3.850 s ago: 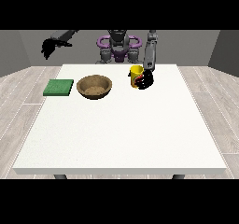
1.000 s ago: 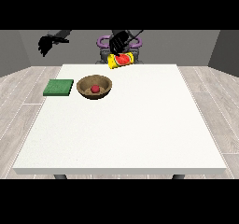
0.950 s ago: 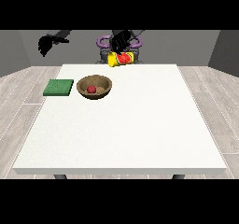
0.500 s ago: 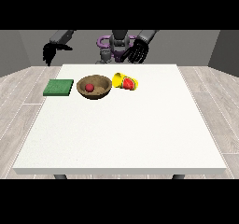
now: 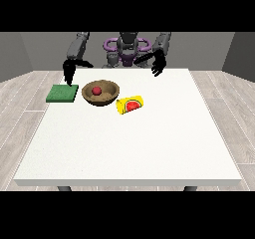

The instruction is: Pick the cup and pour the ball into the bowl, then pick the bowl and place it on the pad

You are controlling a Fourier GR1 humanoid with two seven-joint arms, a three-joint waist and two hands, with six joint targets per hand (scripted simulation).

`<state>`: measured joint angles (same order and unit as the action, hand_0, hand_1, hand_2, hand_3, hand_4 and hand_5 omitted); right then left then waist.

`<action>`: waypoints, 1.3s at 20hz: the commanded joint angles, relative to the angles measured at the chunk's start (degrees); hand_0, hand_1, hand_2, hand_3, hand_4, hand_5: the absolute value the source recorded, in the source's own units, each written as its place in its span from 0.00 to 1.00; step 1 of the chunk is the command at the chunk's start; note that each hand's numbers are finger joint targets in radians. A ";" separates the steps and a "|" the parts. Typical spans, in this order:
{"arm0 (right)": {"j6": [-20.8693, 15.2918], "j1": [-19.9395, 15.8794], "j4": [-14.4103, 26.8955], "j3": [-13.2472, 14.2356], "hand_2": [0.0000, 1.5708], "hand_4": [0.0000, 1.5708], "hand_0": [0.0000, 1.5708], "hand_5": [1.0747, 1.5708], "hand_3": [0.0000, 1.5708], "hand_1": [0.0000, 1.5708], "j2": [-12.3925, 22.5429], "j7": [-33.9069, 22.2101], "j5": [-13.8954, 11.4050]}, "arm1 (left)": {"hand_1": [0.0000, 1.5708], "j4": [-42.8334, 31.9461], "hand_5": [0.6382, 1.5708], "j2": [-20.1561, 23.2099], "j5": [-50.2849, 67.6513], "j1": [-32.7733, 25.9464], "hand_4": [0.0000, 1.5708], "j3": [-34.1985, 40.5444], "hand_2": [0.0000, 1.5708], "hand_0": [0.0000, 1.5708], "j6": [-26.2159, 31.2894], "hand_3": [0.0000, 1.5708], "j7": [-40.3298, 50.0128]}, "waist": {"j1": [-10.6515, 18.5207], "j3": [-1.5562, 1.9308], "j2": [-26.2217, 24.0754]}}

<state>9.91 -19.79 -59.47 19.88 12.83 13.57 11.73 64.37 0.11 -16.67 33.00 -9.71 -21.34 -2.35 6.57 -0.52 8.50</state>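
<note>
A brown bowl (image 5: 101,92) sits on the white table (image 5: 149,143) with a red ball (image 5: 96,90) inside it. Just right of the bowl, a yellow cup (image 5: 130,104) with a red mark lies on its side on the table. A green pad (image 5: 62,93) lies left of the bowl. The hand at the view's left (image 5: 69,69) hangs above the pad's far edge with its fingers pointing down, holding nothing. The hand at the view's right (image 5: 158,63) is raised over the table's far edge, fingers spread, empty.
The robot's torso (image 5: 127,50) stands behind the table's far edge. Grey floor surrounds the table on both sides.
The cup was tipped over the bowl, the ball landed inside, and the cup now lies released on the table. The hand at the view's left has come down toward the pad.
</note>
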 commanded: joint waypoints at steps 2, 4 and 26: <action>-6.92 -2.15 1.52 0.62 0.00 0.20 0.00 1.00 0.00 0.00 -2.95 -1.19 -0.54 | 0.00 3.29 0.99 0.23 7.66 -8.81 0.00 0.15 0.00 0.00 8.08 0.00 -12.21 | 4.45 0.46 0.45; -5.36 -3.88 5.75 0.62 0.00 0.21 0.00 1.00 0.00 0.00 -1.93 1.98 -0.62 | 0.00 5.02 0.99 1.29 8.93 -8.19 0.00 1.55 0.00 0.00 9.79 0.00 -11.30 | 3.88 0.52 1.24; -7.34 -14.21 31.73 5.71 0.00 0.30 0.00 0.95 0.00 0.00 -0.09 10.58 3.53 | 0.00 16.16 0.99 6.62 11.02 -8.86 0.00 6.26 0.00 0.00 16.63 0.00 -10.79 | 4.94 0.56 10.28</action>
<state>4.92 -33.52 -31.95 23.17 13.72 28.60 12.90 79.40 7.03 -5.97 23.98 -3.40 -5.02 -11.77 10.78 -0.35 15.50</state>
